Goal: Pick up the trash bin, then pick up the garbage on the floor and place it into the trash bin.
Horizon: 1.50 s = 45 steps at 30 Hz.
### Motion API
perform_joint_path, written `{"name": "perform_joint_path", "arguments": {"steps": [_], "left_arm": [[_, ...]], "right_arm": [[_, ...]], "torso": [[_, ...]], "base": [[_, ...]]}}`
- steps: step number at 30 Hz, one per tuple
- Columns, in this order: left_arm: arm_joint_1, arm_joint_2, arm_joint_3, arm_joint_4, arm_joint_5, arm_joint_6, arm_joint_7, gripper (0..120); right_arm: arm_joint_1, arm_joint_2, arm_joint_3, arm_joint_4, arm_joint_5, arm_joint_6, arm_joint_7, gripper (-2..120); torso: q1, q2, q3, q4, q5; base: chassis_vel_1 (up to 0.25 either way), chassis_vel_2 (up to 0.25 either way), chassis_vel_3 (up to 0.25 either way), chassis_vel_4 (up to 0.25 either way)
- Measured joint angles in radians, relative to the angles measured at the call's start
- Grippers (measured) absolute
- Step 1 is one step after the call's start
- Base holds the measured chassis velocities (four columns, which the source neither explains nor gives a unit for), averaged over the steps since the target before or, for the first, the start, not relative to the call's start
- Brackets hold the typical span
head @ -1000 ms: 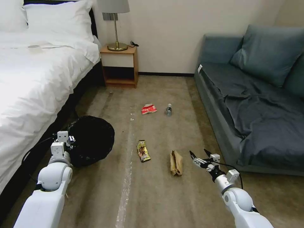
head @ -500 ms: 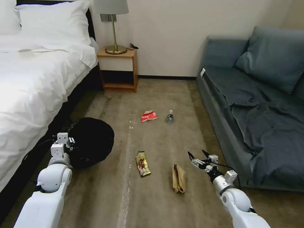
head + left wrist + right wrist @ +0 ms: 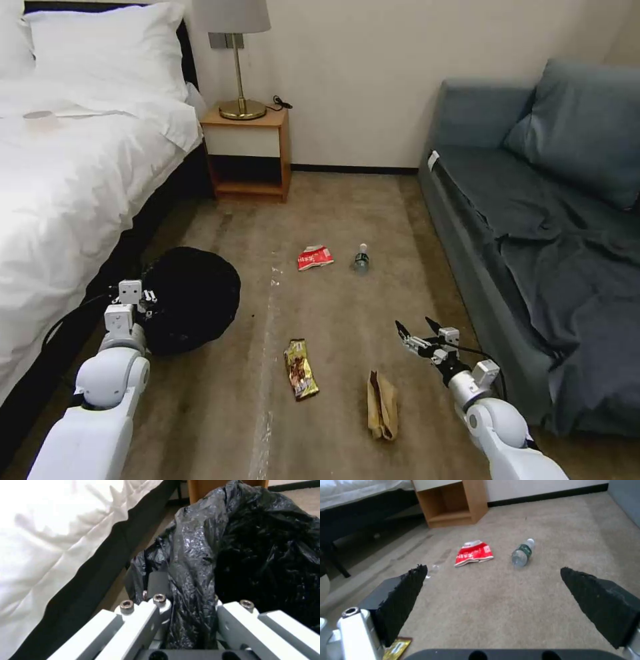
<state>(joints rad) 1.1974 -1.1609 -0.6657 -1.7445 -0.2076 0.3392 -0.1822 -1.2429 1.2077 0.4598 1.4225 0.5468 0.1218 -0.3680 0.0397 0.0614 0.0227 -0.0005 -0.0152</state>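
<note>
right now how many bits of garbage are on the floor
4: red-and-white packet beside the clear bottle farther off; gold-brown wrapper and tan paper bag nearer.

Trash bin [image 3: 193, 300]: black liner [image 3: 233, 542] covers it entirely; bin wall not visible. Left gripper [image 3: 148, 295] fingertips hidden against the liner at the bin's 9 o'clock side. Left wrist view: liner fold sits between the jaws; grip contact hidden. Snack wrapper [image 3: 396, 648]: cut by the right wrist frame edge. Packet [image 3: 315, 257] print too small to read. Sofa [image 3: 547, 267] cut off at 3 o'clock.
</note>
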Motion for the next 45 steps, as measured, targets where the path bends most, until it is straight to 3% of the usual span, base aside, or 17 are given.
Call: {"name": "perform_joint_path", "arguments": {"steps": [16,19,21,24,37,45], "left_arm": [[0.057,0.007,-0.033,-0.045,0.000,-0.008,0.013,4],[0.062,0.014,-0.039,-0.048,-0.004,-0.011,0.016,4],[0.066,0.025,-0.046,-0.049,-0.015,-0.027,0.026,4],[0.070,0.026,-0.051,-0.047,-0.024,-0.033,0.030,4],[0.084,0.004,-0.035,-0.049,-0.041,-0.031,0.032,4],[0.085,-0.007,-0.036,-0.030,-0.024,-0.039,0.039,4]], "right_arm": [[-0.023,-0.014,-0.053,0.027,-0.027,-0.102,0.066,100],[-0.026,-0.013,-0.067,0.027,-0.045,-0.137,0.080,100],[-0.062,-0.024,-0.080,0.037,-0.081,-0.246,0.092,100],[-0.077,-0.046,-0.106,0.025,-0.082,-0.276,0.088,100],[-0.070,-0.069,-0.249,-0.022,-0.083,-0.297,0.073,100],[-0.011,-0.042,-0.285,-0.140,-0.118,-0.264,0.056,100]], "torso": [[0.000,0.000,0.000,0.0003,0.0000],[0.000,0.000,0.000,0.0004,-0.0001],[0.000,0.000,0.000,0.0000,0.0000],[0.000,0.000,0.000,-0.0001,0.0000],[0.000,0.000,0.000,0.0001,0.0000],[0.000,0.000,0.000,0.0001,-0.0001]], "base": [[-0.010,0.011,0.007,-0.008],[0.000,0.000,0.000,0.000],[0.000,0.000,0.000,0.000],[0.000,0.000,0.000,0.000],[0.000,0.000,0.000,0.000],[0.000,0.000,0.000,0.000]]}}
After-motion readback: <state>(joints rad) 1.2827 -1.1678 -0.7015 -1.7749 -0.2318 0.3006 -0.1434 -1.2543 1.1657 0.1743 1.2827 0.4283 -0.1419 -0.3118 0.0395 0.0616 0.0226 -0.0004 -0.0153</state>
